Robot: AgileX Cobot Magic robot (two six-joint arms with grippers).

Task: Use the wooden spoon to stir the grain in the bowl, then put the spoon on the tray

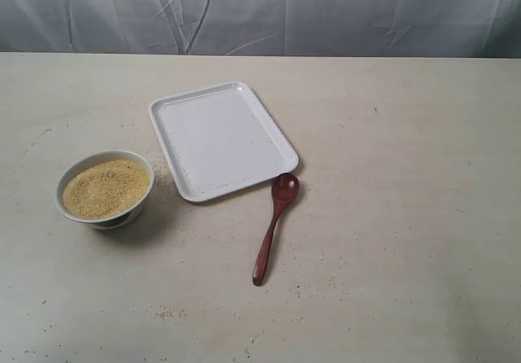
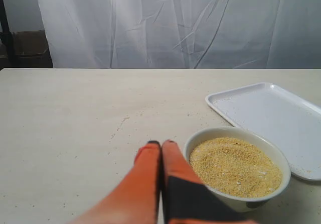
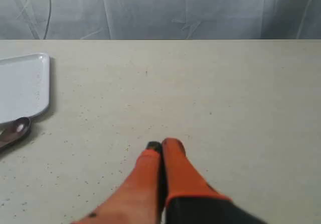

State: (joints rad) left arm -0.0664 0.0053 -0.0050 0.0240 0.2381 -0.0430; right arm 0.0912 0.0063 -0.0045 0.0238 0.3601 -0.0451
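The white bowl [image 1: 104, 188] stands at the left of the table, filled with yellow-tan grain [image 1: 106, 189]. The white tray [image 1: 221, 139] lies empty behind and to its right. The dark reddish wooden spoon [image 1: 273, 227] rests flat on the table just off the tray's near right corner, scoop toward the tray. Neither arm shows in the exterior view. My left gripper [image 2: 161, 143] is shut and empty, its orange fingers high over the table, well short of the bowl [image 2: 237, 166]. My right gripper [image 3: 162, 145] is shut and empty over bare table, with the spoon's scoop [image 3: 15, 131] off to its side.
Loose grains [image 1: 167, 313] are scattered on the table near the front edge. A creased pale curtain [image 1: 260, 13] hangs behind the table's far edge.
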